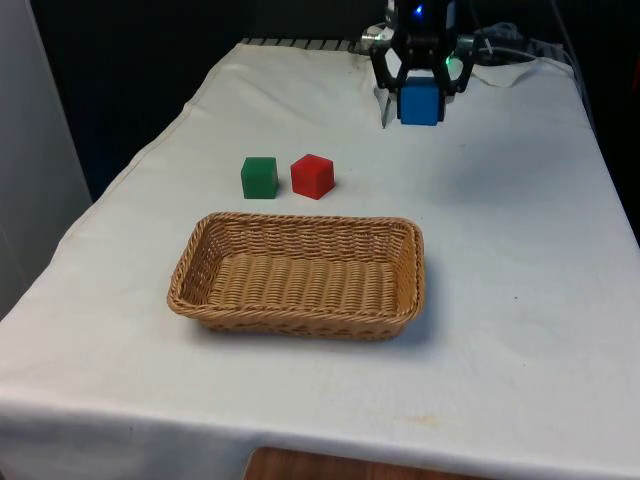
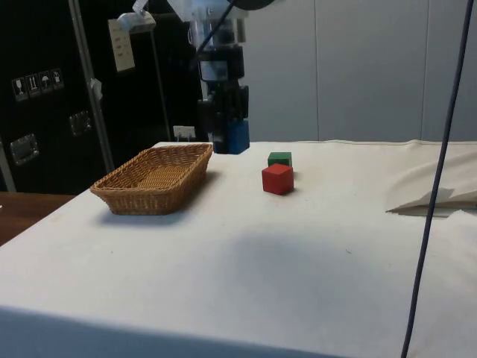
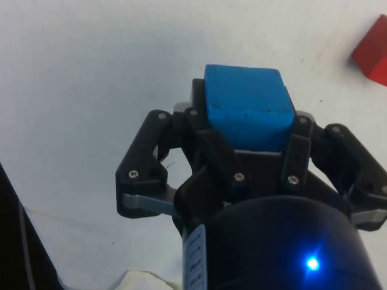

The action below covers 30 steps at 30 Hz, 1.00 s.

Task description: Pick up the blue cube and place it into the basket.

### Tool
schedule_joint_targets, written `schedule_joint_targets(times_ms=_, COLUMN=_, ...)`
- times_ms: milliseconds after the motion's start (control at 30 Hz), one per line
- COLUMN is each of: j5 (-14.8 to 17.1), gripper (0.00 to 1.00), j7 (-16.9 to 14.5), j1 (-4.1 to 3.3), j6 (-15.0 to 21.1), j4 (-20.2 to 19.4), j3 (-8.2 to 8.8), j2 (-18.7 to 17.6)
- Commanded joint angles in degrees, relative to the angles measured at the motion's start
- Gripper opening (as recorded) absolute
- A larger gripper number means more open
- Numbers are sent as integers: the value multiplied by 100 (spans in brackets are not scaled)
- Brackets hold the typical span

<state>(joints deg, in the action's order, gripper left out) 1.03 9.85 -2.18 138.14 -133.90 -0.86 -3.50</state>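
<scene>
The pincer [image 1: 419, 92] is gripping the blue cube [image 1: 419, 101] above the tabletop [image 1: 520, 230], well behind the basket [image 1: 300, 312]. Travelling high, it should clear the red cube [image 1: 312, 176] and the rim.

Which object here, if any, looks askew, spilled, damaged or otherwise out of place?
Nothing stands out. The end effector holds the blue cube squarely above the cloth. The green cube and red cube sit upright beside each other, and the basket rests flat, with no damage visible.
</scene>
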Motion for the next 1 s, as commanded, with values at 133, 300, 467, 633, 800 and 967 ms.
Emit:
schedule_joint_targets(times_ms=133, j5=-183, gripper=1, j7=223, j1=0, j6=-120, j4=97, j3=11, j2=0)
schedule_joint_targets(times_ms=300, j5=-143, gripper=1, j7=189, j1=11, j6=-97, j4=69, j3=11, j2=17)
schedule_joint_targets(times_ms=467, j5=-155, gripper=1, j7=155, j1=23, j6=-143, j4=138, j3=17, j2=-17)
schedule_joint_targets(times_ms=633, j5=-138, gripper=1, j7=74, j1=46, j6=-252, j4=407, j3=63, j2=-132)
schedule_joint_targets(times_ms=800, j5=-120, gripper=1, j7=23, j1=57, j6=-378, j4=676, j3=97, j2=-258)
schedule_joint_targets(times_ms=967, j5=-120, gripper=1, j7=-11, j1=52, j6=-441, j4=957, j3=155, j2=-413)
